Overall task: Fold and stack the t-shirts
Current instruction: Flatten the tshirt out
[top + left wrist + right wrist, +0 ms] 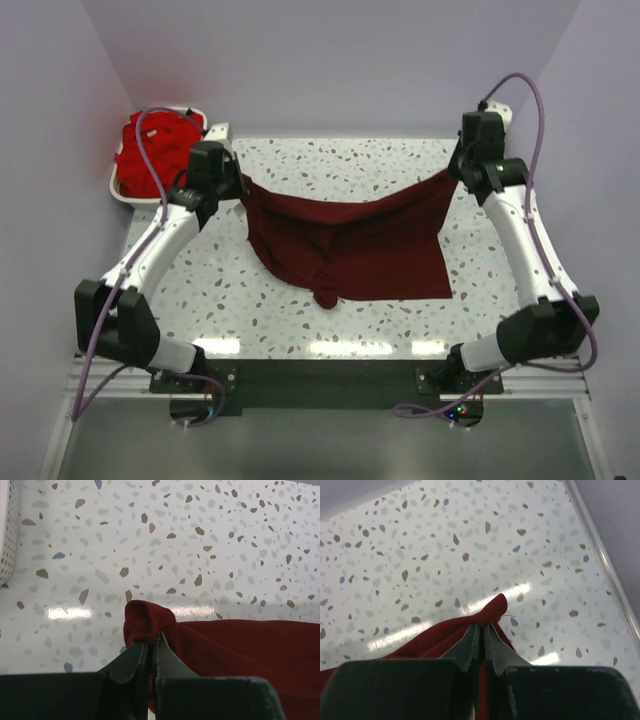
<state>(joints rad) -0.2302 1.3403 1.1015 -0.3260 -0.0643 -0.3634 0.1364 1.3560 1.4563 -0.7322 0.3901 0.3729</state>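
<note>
At the far left, the red t-shirts [155,148] are heaped in the white basket [116,188], well apart from the work in hand. Just right of it, one corner of the maroon t-shirt [350,245] is pinched by the left fingers [131,662], which are closed on a bunched fold of cloth. From there the shirt's far edge is strung rightward over the tabletop [330,160], sagging in the middle, while the body is draped toward the arm bases and rumpled on the surface. At the far right the opposite corner is clamped by the right fingers [466,647], likewise closed on cloth. The long axis is thus set left to right between the two arms, one end held by each, neither nearer. The coming move is judged to turn on this line: both ends are to be let go and the cloth dropped onto the tabletop.
</note>
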